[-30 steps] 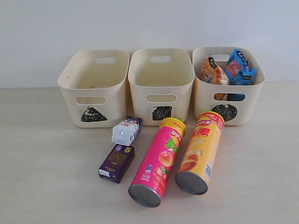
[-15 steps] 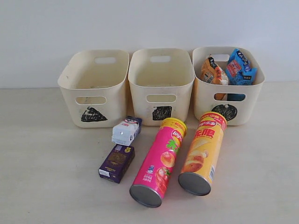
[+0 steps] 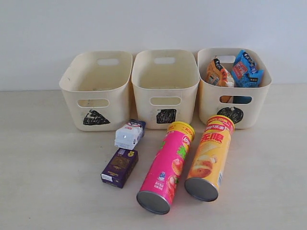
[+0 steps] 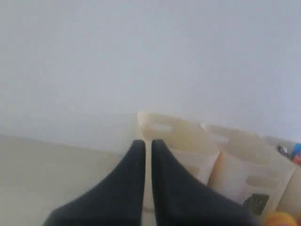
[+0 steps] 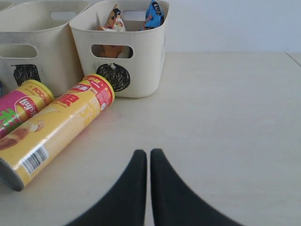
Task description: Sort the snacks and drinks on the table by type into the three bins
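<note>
Three cream bins stand in a row at the back of the table (image 3: 48, 167): left (image 3: 111, 109), middle (image 3: 144, 109), right (image 3: 259, 103). The right bin holds the orange bag (image 3: 218, 72) and the blue-black bag (image 3: 247, 69). The pink tube (image 3: 168, 165) and the yellow-orange tube (image 3: 209, 155) lie side by side in front of the bins. A white box (image 3: 128, 135) and the dark purple box (image 3: 120, 166) lie left of them. My left gripper (image 4: 148, 143) is shut and empty, facing the bins. My right gripper (image 5: 149, 153) is shut and empty over bare table, apart from the yellow-orange tube (image 5: 56, 129).
A plain white wall runs behind the bins. The left and middle bins show nothing inside. In the right wrist view the right bin (image 5: 141, 61) stands just past the tube's cap. Neither arm shows in the exterior view.
Both tubes have shifted a little to the right on the table, with their near ends swinging rightward. The boxes, bags and bins have not moved.
</note>
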{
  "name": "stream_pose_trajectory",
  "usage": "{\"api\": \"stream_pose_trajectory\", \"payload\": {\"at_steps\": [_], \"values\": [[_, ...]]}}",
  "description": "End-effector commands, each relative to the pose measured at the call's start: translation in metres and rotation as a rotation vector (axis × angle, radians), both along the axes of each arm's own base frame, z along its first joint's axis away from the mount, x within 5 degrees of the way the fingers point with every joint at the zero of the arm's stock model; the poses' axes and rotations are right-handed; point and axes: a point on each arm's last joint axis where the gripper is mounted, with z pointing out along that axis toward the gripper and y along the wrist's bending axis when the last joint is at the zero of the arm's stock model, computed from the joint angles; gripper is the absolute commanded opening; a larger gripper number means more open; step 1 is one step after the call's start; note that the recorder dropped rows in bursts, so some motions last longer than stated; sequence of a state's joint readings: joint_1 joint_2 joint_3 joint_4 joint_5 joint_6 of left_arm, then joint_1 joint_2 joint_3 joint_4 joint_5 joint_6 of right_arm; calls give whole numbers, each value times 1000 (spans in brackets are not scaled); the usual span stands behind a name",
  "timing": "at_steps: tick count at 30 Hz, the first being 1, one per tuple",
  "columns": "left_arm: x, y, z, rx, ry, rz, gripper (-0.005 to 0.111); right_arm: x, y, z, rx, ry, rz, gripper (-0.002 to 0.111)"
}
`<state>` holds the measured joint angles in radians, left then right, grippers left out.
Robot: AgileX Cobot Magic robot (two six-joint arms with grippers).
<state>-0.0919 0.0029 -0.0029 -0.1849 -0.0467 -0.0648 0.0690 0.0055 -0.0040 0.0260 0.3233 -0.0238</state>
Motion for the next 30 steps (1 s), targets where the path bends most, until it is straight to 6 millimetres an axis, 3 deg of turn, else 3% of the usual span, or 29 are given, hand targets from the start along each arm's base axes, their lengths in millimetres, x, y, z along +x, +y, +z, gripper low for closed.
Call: {"api": "stream_pose_trajectory", "payload": {"at_steps": [1,5,8,10,16,23,30], "values": [[-3,3,12,-70,-134,12,4,0,0,1,-13,-25,1,0],[-10,4,42,-114,-253,9,4,0,0,1,-13,-25,1,0],[-6,3,60,-105,-225,4,4,0,0,1,-13,-25,1,0],[4,1,77,-85,-148,-3,4,0,0,1,-13,-25,1,0],[40,-6,102,53,97,-23,4,0,0,1,-13,-25,1,0],[87,-17,115,320,478,-132,4,0,0,1,-9,-25,0,0],[119,-29,112,390,673,-272,4,0,0,1,-9,-25,0,0]]}}
